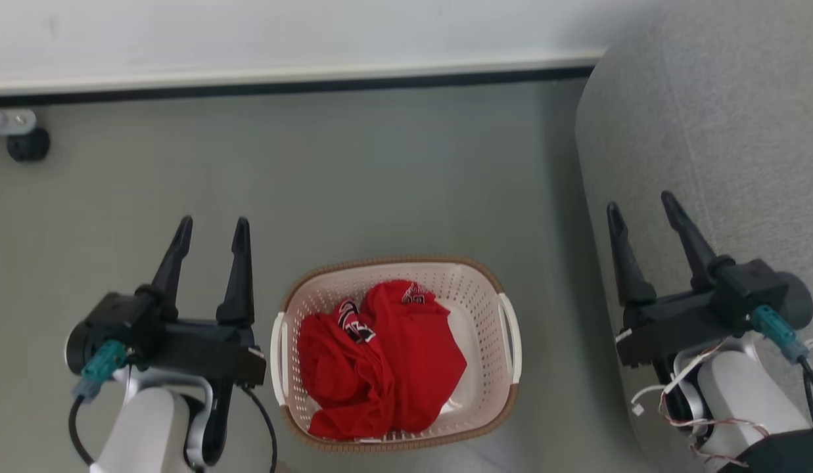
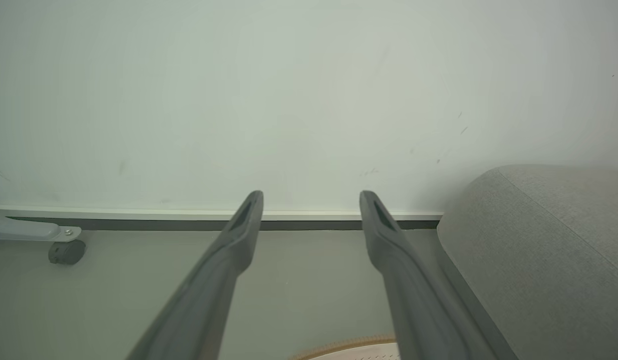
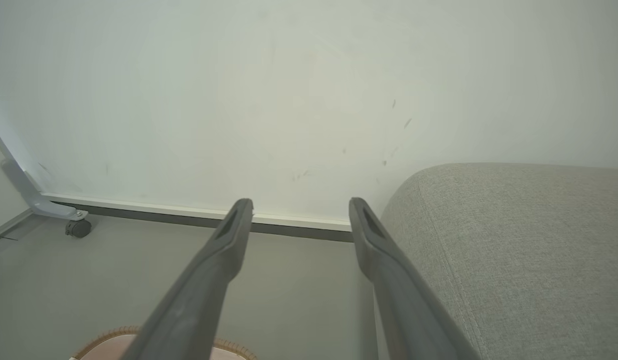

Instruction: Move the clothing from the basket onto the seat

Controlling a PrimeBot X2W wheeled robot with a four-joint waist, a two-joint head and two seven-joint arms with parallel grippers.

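While red clothing (image 1: 380,358) lies heaped inside basket (image 1: 475,282) on floor (image 1: 380,164), left end effector (image 1: 212,223) hangs beside basket's left handle, fingers spread, empty. Right end effector (image 1: 639,200) likewise spread, empty, above edge of seat (image 1: 708,131), right of basket.

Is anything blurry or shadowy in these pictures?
Head view: even light, clothing crisp, a soft shadow on the floor beside the sofa. Left wrist view: wall darkens toward the corners. Right wrist view: right gripper fingers soften toward the bottom edge.
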